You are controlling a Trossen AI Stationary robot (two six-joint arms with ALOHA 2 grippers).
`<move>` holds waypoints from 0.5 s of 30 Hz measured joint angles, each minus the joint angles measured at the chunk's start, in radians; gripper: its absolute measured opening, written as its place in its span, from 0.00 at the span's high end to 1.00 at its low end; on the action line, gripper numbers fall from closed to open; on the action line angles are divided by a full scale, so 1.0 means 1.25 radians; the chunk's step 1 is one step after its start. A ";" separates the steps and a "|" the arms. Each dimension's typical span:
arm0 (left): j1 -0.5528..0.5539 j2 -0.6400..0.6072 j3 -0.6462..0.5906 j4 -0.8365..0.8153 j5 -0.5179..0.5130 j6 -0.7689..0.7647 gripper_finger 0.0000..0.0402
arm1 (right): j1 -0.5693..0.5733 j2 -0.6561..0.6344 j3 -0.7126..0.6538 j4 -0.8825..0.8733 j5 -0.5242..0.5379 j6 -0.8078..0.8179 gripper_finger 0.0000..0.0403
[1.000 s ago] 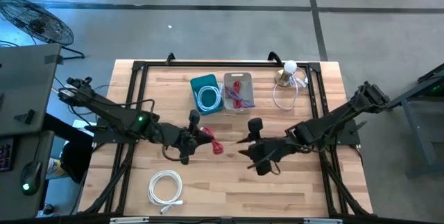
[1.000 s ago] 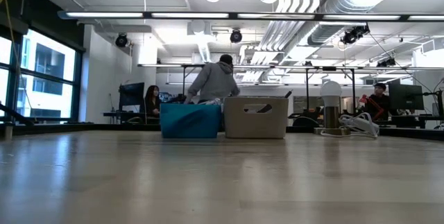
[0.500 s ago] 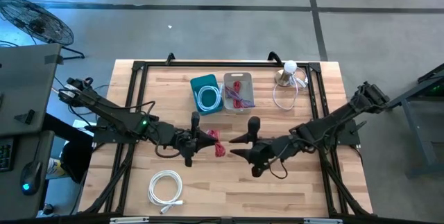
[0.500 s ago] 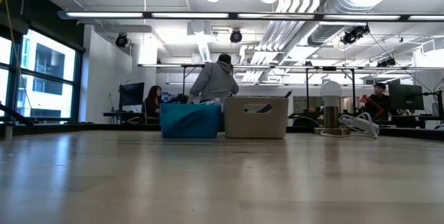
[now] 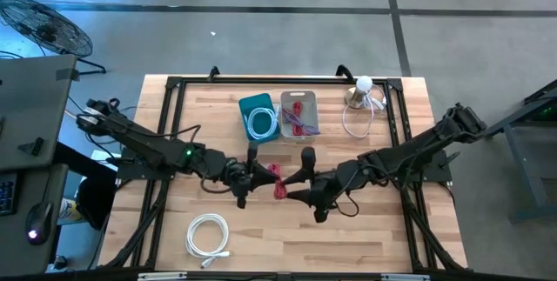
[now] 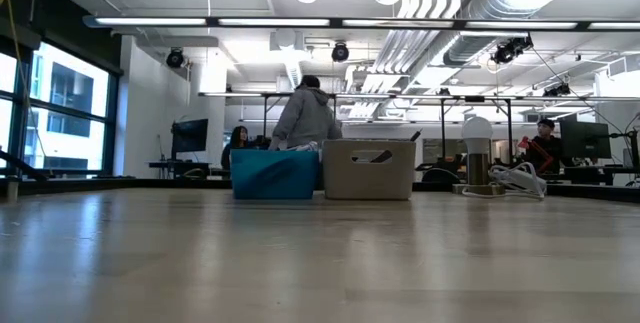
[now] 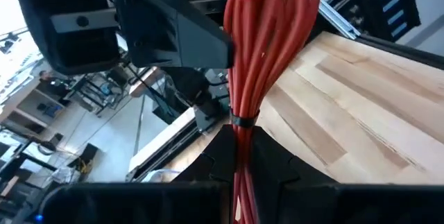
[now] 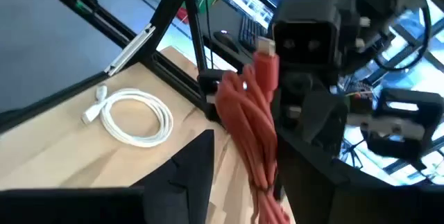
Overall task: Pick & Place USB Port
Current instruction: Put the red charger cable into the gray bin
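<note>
The left hand (image 5: 258, 177) is clamped on the red cable bundle (image 5: 278, 181), held above mid-table (image 5: 383, 237). The right hand (image 5: 296, 185), fingers spread, faces it closely. Bare wood lies in front; the teal bin (image 5: 258, 117) and grey bin (image 5: 298, 116) stand behind.

One camera hangs high above and looks straight down. It sees the whole desk (image 5: 348, 229) and both arms.

One camera sits low at the desk (image 6: 320, 263) top. It looks flat across the wood into the big room behind. It sees the blue box (image 6: 274, 174) and the grey box (image 6: 369, 169) far off. The high camera sees that blue box (image 5: 258, 107) and grey box (image 5: 298, 115) too.

Each wrist camera sits very close to its own claw. Both see the red cable (image 7: 267, 50) up close, from opposite sides (image 8: 253, 120). The high camera sees it too (image 5: 278, 179).
</note>
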 joint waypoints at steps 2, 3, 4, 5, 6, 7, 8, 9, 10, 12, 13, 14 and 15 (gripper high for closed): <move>0.012 0.008 0.000 0.002 0.026 -0.002 0.96 | 0.001 0.012 0.000 0.006 0.001 -0.018 0.64; 0.020 0.010 0.000 0.003 0.042 -0.005 0.96 | 0.001 0.021 0.000 0.013 0.000 -0.025 0.64; 0.027 0.013 0.000 0.006 0.058 -0.006 0.96 | 0.001 0.026 0.000 0.020 -0.001 -0.031 0.64; 0.034 0.018 0.000 0.010 0.066 -0.010 0.96 | 0.001 0.028 0.000 0.022 0.001 -0.038 0.64; 0.040 0.021 0.000 0.014 0.074 -0.014 0.96 | 0.001 0.031 0.000 0.028 0.003 -0.044 0.64; 0.044 0.022 0.000 0.013 0.076 -0.015 0.96 | 0.001 0.033 0.000 0.038 0.009 -0.046 0.65; 0.048 0.022 0.000 0.013 0.080 -0.015 0.96 | 0.001 0.033 0.000 0.041 0.023 -0.046 0.66; 0.048 0.025 0.000 0.014 0.082 -0.015 0.96 | 0.001 0.033 0.000 0.043 0.036 -0.045 0.69; 0.048 0.029 0.000 0.020 0.082 -0.015 0.96 | 0.001 0.031 0.000 0.043 0.043 -0.044 0.74; 0.048 0.031 0.000 0.014 0.082 -0.015 0.96 | 0.000 0.029 0.000 0.042 0.043 -0.044 0.88; 0.048 0.031 0.000 0.014 0.083 -0.015 0.96 | 0.000 0.028 0.000 0.043 0.042 -0.046 0.93; 0.047 0.031 0.000 0.016 0.088 -0.015 0.96 | 0.001 0.027 0.000 0.047 0.042 -0.046 0.94; 0.047 0.031 0.001 0.018 0.089 -0.015 0.96 | 0.001 0.027 0.000 0.052 0.048 -0.043 0.94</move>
